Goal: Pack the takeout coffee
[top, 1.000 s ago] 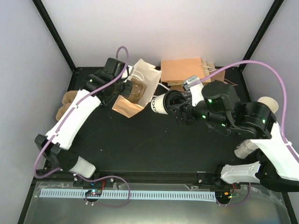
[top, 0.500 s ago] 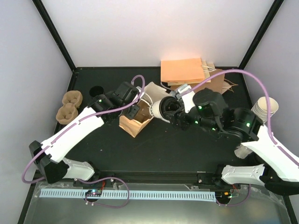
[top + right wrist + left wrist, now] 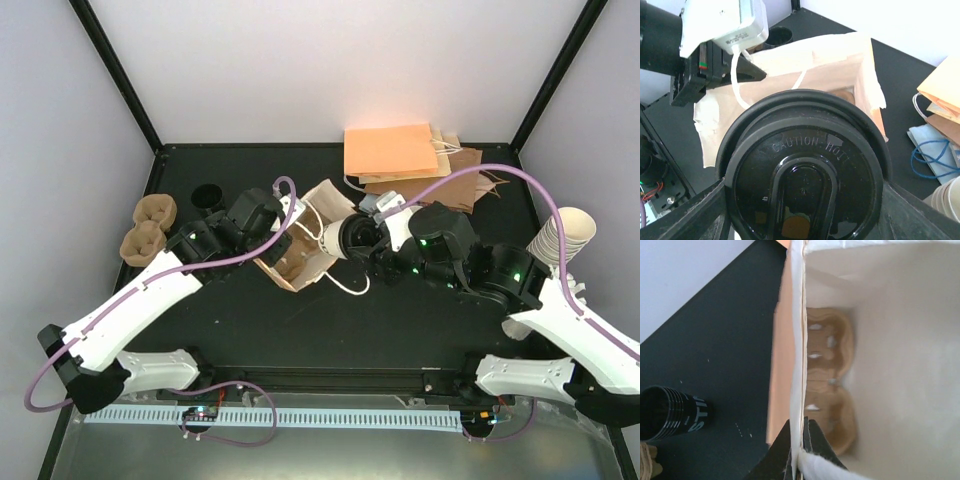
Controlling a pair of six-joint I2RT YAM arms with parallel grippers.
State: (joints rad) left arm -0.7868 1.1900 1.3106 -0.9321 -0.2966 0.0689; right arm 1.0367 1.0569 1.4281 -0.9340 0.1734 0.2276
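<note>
My right gripper (image 3: pixel 368 241) is shut on the takeout coffee (image 3: pixel 335 238), a white paper cup with a black lid (image 3: pixel 805 175), held on its side. The cup's base points at the open mouth of a white-lined paper bag (image 3: pixel 300 258). In the right wrist view the lid fills the space between my fingers (image 3: pixel 687 217), with the bag (image 3: pixel 815 65) just beyond it. My left gripper (image 3: pixel 800 452) is shut on the bag's rim (image 3: pixel 798 365), holding the mouth open. A brown pulp carrier tray (image 3: pixel 832 390) lies at the bottom of the bag.
Two pulp carriers (image 3: pixel 148 224) sit at the left edge, and a black cup (image 3: pixel 670 412) stands near them. Flat brown bags (image 3: pixel 395 150) lie at the back. A stack of lidless white cups (image 3: pixel 565 235) stands at the right. A blue cloth item (image 3: pixel 934 155) lies by the bags.
The left gripper has drawn the bag nearer and turned its mouth toward the cup. The right gripper has lowered the coffee at the bag's opening.
</note>
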